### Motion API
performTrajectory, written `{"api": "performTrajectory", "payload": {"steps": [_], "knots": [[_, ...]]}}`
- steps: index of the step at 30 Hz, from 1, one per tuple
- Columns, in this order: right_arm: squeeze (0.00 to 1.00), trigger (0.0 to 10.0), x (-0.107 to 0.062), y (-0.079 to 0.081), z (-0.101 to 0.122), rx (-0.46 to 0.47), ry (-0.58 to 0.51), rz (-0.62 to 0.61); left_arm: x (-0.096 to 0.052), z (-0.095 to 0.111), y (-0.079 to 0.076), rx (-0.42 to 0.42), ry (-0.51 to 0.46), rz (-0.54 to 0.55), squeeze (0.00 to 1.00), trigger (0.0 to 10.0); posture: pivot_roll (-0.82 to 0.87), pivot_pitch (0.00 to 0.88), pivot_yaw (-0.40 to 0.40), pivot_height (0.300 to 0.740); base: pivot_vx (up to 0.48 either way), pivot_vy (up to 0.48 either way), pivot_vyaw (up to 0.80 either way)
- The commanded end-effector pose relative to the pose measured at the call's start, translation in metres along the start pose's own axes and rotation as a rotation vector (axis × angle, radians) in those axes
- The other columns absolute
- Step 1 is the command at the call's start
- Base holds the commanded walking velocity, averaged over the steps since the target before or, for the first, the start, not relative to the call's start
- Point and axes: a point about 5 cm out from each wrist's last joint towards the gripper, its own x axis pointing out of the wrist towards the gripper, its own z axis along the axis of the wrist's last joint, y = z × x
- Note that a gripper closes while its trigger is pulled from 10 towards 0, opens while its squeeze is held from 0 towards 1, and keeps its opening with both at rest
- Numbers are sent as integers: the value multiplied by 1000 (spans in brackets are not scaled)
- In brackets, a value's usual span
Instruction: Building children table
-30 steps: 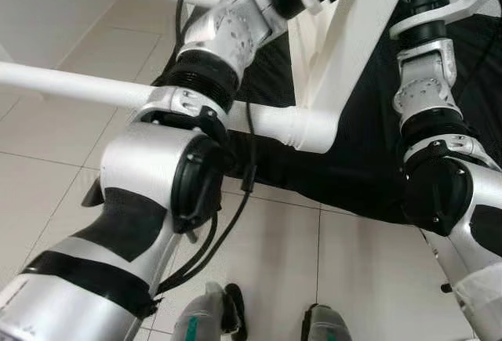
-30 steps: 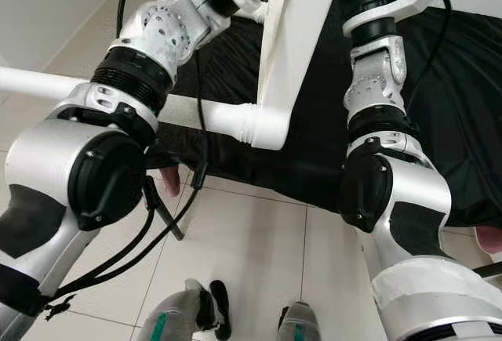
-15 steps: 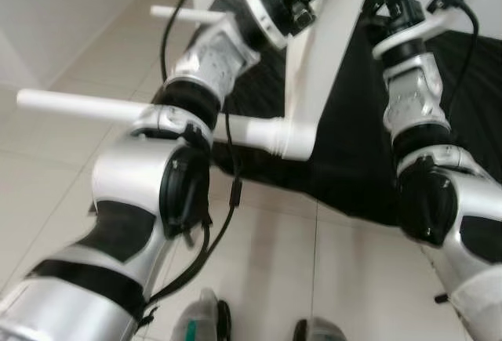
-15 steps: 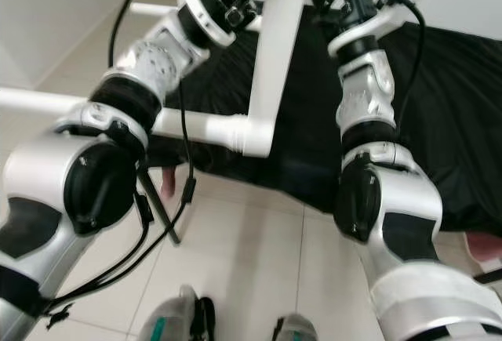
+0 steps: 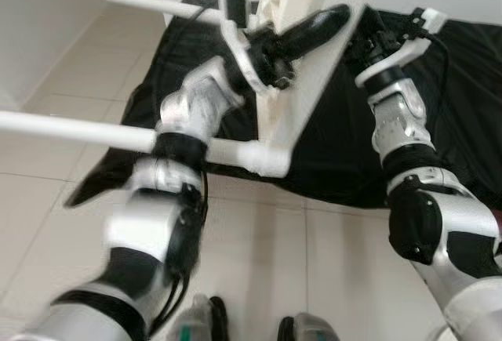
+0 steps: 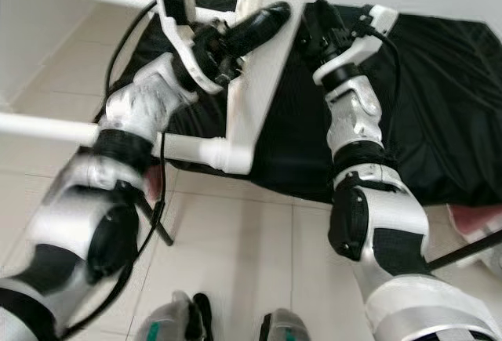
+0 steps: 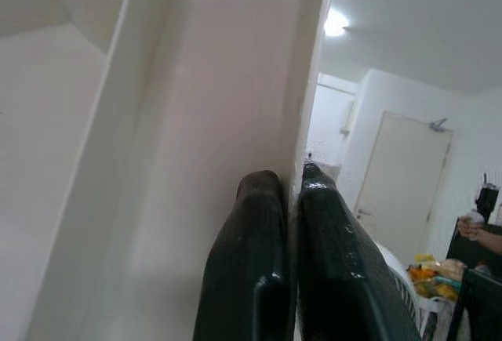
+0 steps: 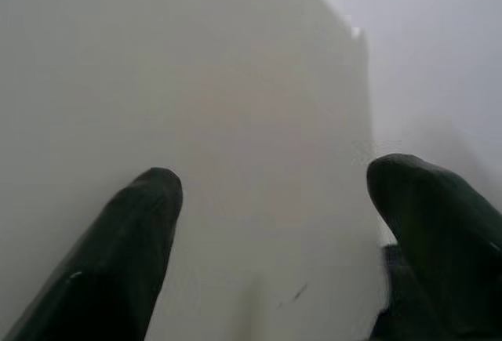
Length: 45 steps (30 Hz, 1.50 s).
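The white children's table stands on its side, its top (image 5: pixel 310 98) upright over a black cloth. Two round white legs (image 5: pixel 70 128) (image 5: pixel 149 4) stick out to the left. My left gripper (image 5: pixel 333 18) reaches over the underside and is shut on the top's rim; the wrist view has both black fingers (image 7: pixel 259 278) pinched on that thin white edge. My right gripper (image 8: pixel 274 192) is open, its two fingers spread wide against the flat white face of the top. From the head, the right wrist (image 5: pixel 384 39) sits at the panel's right side.
A black cloth (image 5: pixel 463 98) covers a low stand behind and right of the table. Pale tiles (image 5: pixel 259 263) lie in front, with my feet (image 5: pixel 204 325) at the bottom. A white wall runs along the left. A thin black stand leg (image 6: pixel 165 227) slants under the table.
The camera has tilted up, so the scene sits lower. Both arms have drawn back and lower, and the left gripper on the table's rim has come into sight.
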Motion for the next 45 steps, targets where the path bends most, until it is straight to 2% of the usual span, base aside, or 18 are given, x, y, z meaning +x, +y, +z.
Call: {"api": "performTrajectory", "payload": {"steps": [1,4,9,13,14,15,16,23,24,26,27,43,45], "knots": [[0,10000,6,23,-21,19,95,91,16,-30,-4,-141,129,-24,0,10000,-50,90,40,740,0,0,0],[0,10000,2,23,-26,10,119,89,12,-35,1,-149,143,-3,0,10000,-48,94,38,740,0,0,0],[0,10000,-25,18,-43,-28,226,71,-3,-48,11,-158,173,58,0,10000,-46,101,31,740,0,0,0],[0,10000,-34,16,-47,-30,260,83,-7,-48,2,-168,171,101,0,10000,-52,105,27,740,0,0,0],[0,10000,-37,15,-47,-31,266,81,-7,-49,-1,-170,173,111,224,10000,-57,106,26,740,0,0,0],[0,10000,-37,15,-47,-31,266,81,-7,-49,-1,-170,173,111,224,10000,-57,106,26,740,0,0,0],[0,10000,-39,14,-46,-36,267,74,-7,-49,-3,-171,175,117,1000,10000,-58,107,25,740,0,0,0],[0,10000,-42,11,-45,-53,264,61,-7,-51,-2,-164,179,122,1000,10000,-62,107,22,740,0,0,0],[0,10000,-41,11,-43,-55,256,60,-7,-51,-2,-157,183,120,67,10000,-60,108,19,740,0,0,0],[0,10000,-41,11,-43,-55,256,60,-7,-51,-2,-157,183,120,67,10000,-60,108,19,740,0,0,0],[0,10000,-40,11,-41,-52,240,59,-7,-52,-1,-149,188,117,0,10000,-60,108,18,740,0,0,0],[0,10000,-30,13,-29,-20,173,55,-8,-51,-10,-75,247,96,0,10000,-56,93,6,740,0,0,0],[0,10000,-28,12,-27,-13,165,46,-10,-54,-13,-6,314,77,0,10000,-53,89,4,740,0,0,0]]}}
